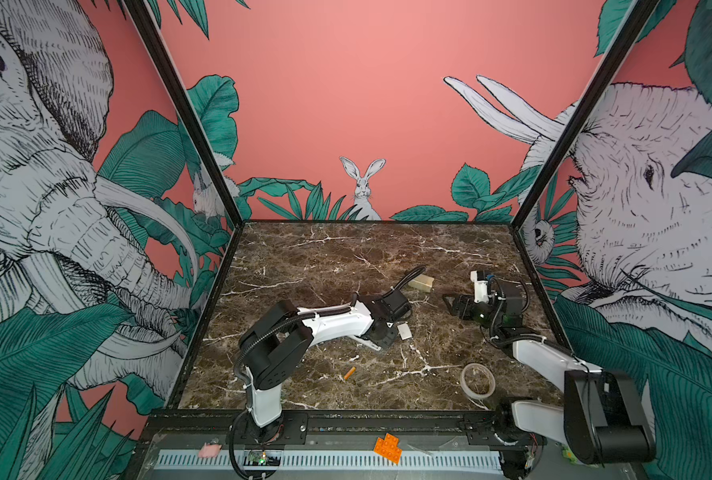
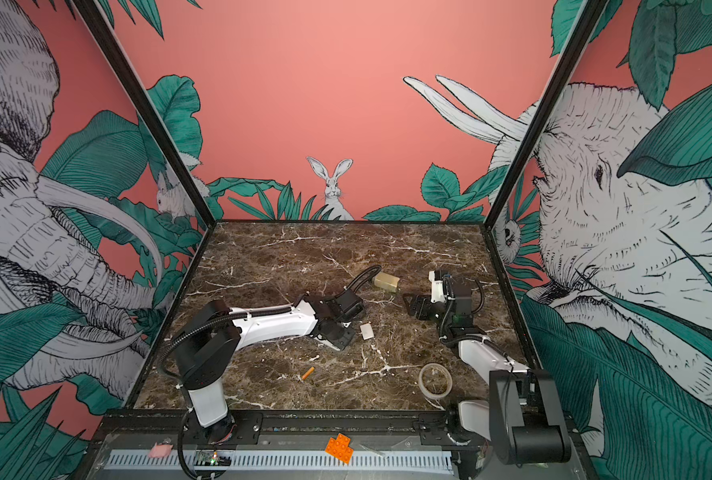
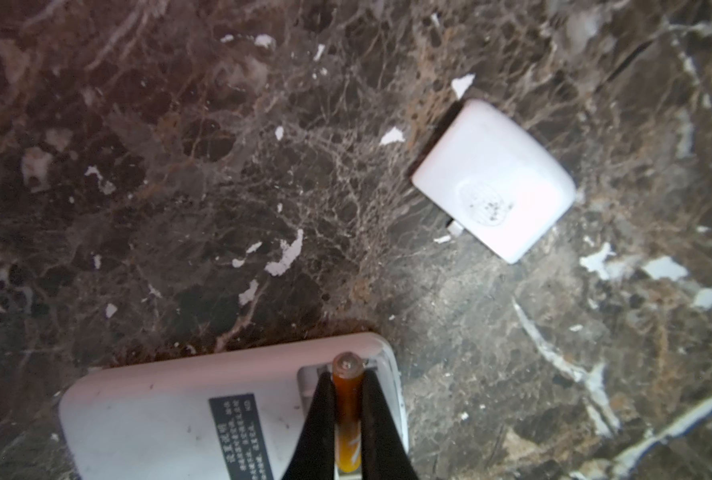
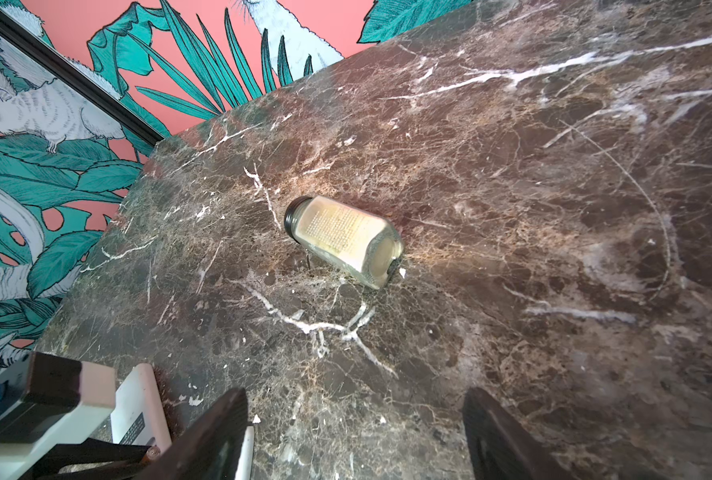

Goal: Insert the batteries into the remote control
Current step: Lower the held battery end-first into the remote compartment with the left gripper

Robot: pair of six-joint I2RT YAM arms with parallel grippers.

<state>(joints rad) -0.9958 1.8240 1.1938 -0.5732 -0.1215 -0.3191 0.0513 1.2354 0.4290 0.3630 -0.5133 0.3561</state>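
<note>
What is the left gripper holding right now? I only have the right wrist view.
Observer: The left gripper is shut on an orange battery, whose silvery tip is at one end of the remote control.
Operator: Is the back open there?
Observer: Yes. The battery compartment shows as an open recess under that battery.
Operator: And the other one?
Observer: The second battery lies loose on the table, toward the front and apart from the remote control.
</note>
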